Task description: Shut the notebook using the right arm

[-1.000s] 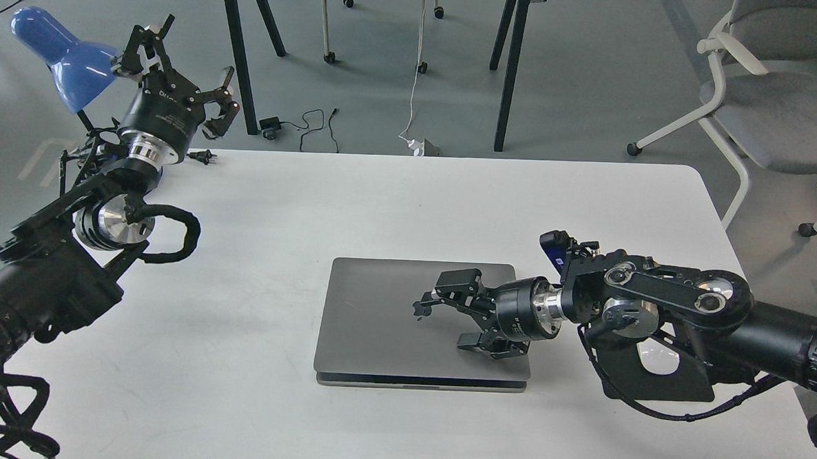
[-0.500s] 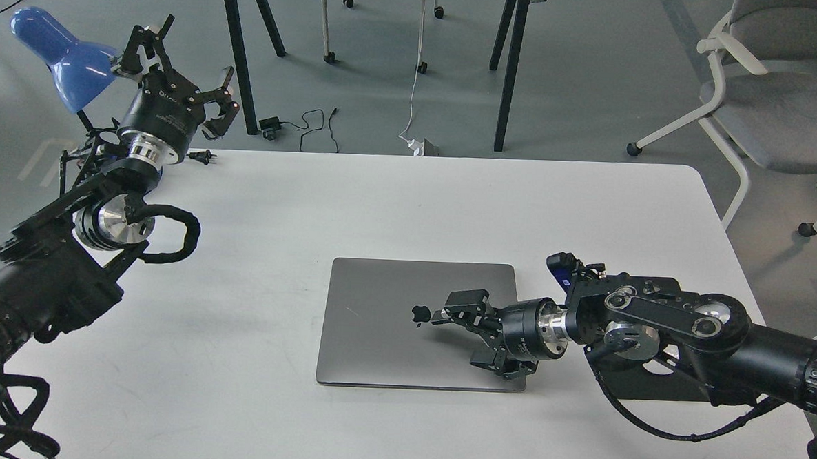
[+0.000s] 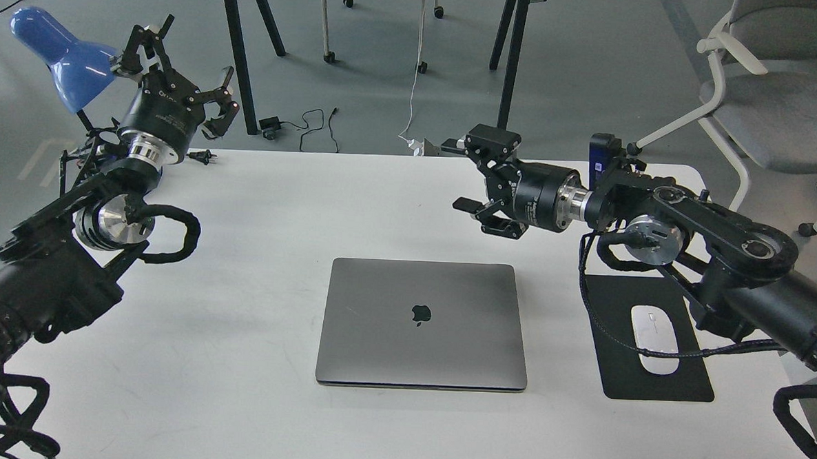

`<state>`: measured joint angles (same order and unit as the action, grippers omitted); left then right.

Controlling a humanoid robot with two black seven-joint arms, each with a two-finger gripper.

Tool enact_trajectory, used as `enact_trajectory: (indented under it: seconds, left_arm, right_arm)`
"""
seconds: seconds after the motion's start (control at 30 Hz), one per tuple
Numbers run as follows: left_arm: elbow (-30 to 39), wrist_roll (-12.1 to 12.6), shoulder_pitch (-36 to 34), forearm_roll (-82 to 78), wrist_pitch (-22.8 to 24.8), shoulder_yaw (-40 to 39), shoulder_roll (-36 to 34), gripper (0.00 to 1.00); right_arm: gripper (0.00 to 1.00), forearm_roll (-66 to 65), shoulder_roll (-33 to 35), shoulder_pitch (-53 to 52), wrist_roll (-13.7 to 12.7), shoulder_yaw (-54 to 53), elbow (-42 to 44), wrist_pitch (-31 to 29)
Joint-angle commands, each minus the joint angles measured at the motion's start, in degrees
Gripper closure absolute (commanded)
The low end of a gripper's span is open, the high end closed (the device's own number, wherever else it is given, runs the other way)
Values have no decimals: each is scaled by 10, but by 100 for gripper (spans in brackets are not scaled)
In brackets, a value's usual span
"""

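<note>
notebook (image 3: 423,323) was seen lid-down, flat on white table (image 3: 249,402), lower centre of frame; closing judged done, nothing left. right gripper (image 3: 478,179) was held above table, upper centre, fingers spread, nothing gripped. left gripper (image 3: 178,64) was raised upper left, fingers spread, empty.

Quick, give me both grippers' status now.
Left gripper: jaws open, holding nothing, raised beside the blue lamp.
Right gripper: jaws open, holding nothing, above the table beyond the closed notebook.
</note>
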<state>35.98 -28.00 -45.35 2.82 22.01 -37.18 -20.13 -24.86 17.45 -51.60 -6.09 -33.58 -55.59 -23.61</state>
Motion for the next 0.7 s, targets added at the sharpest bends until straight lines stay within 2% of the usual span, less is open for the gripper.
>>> enact_trajectory:
  seconds: [0.0, 0.3, 0.5, 0.67]
  left_arm:
    - [0, 0, 0, 0, 0, 0, 0, 0]
    - [1, 0, 0, 0, 0, 0, 0, 0]
    - [1, 0, 0, 0, 0, 0, 0, 0]
    - [1, 0, 0, 0, 0, 0, 0, 0]
  right_arm:
    - [0, 1, -16, 0, 1, -90, 39, 3]
    - [0, 15, -73, 3, 7, -282, 81, -3]
    - [0, 114, -85, 15, 32, -335, 86, -3]
    - [0, 155, -85, 54, 35, -379, 87, -3]
